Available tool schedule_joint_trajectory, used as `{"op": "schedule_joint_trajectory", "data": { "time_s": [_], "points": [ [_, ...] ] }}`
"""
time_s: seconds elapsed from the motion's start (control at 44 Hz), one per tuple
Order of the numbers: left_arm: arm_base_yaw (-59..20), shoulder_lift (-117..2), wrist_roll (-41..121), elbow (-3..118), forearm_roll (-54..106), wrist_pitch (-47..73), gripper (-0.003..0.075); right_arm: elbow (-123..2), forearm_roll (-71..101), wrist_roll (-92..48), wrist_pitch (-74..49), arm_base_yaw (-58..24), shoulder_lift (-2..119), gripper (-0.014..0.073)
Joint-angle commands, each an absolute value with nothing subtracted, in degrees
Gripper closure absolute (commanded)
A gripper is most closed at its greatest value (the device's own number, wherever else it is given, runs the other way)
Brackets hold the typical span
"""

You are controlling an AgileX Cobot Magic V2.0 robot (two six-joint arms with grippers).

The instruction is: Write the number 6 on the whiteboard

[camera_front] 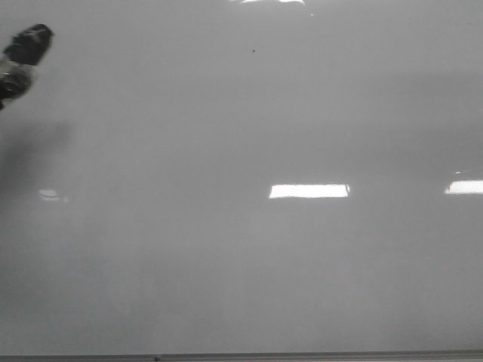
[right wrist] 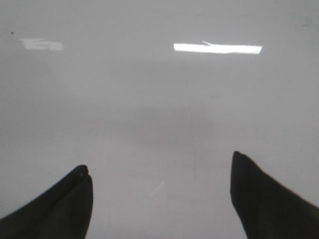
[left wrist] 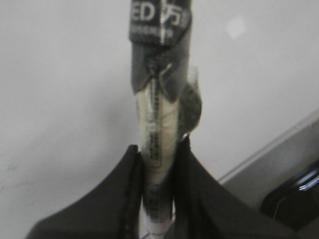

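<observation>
Your left gripper [left wrist: 158, 174] is clamped on the marker [left wrist: 159, 124] at the far left of the still unmarked whiteboard [camera_front: 241, 264], your right gripper [right wrist: 159, 194] spread empty; a slipping marker could smear the 6.

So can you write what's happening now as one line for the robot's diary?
left gripper: shut on marker, at board's left | right gripper: open, empty | whiteboard: no 6 drawn yet, only a speck
</observation>
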State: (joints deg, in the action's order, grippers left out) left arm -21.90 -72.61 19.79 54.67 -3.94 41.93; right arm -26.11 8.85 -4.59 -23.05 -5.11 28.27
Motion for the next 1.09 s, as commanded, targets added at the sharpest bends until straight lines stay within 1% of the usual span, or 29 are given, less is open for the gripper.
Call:
{"op": "schedule_joint_trajectory", "data": {
  "time_s": [0.0, 0.159, 0.227, 0.363, 0.477, 0.545, 0.795, 0.931, 1.067],
  "points": [
    [-29.85, -71.02, 24.45, 58.28, -6.61, 45.63, 0.0741, -29.87, 9.30, -6.09, -20.86, -7.71, 32.48, 0.0003],
    [-41.27, -71.02, 25.89, 59.35, -14.31, 51.08, 0.0741, -35.76, 9.30, -14.83, -28.10, -17.04, 40.21, 0.0003],
    [-44.88, -71.02, 25.89, 59.35, -15.97, 51.63, 0.0741, -39.35, 9.30, -17.95, -31.74, -22.09, 44.22, 0.0003],
    [-49.38, -71.02, 25.89, 59.35, -16.10, 51.09, 0.0741, -47.39, 9.30, -23.99, -39.30, -31.85, 53.49, 0.0003],
    [-50.97, -71.02, 25.89, 59.35, -16.10, 51.20, 0.0741, -54.99, 9.30, -26.03, -46.08, -37.63, 61.88, 0.0003],
    [-51.04, -71.02, 25.89, 59.35, -16.10, 51.28, 0.0741, -59.09, 9.01, -26.09, -47.66, -40.01, 66.16, 0.0003],
    [-51.04, -71.02, 25.89, 59.35, -16.10, 51.28, 0.0741, -68.47, 8.23, -29.58, -47.36, -46.78, 75.38, 0.0003],
    [-51.04, -71.02, 25.89, 59.35, -16.10, 51.28, 0.0741, -71.73, 8.23, -30.78, -45.11, -48.15, 78.05, 0.0003],
    [-51.04, -71.02, 25.89, 59.35, -16.00, 51.28, 0.0741, -72.46, 8.23, -31.44, -42.51, -48.53, 79.85, 0.0003]
  ]
}}
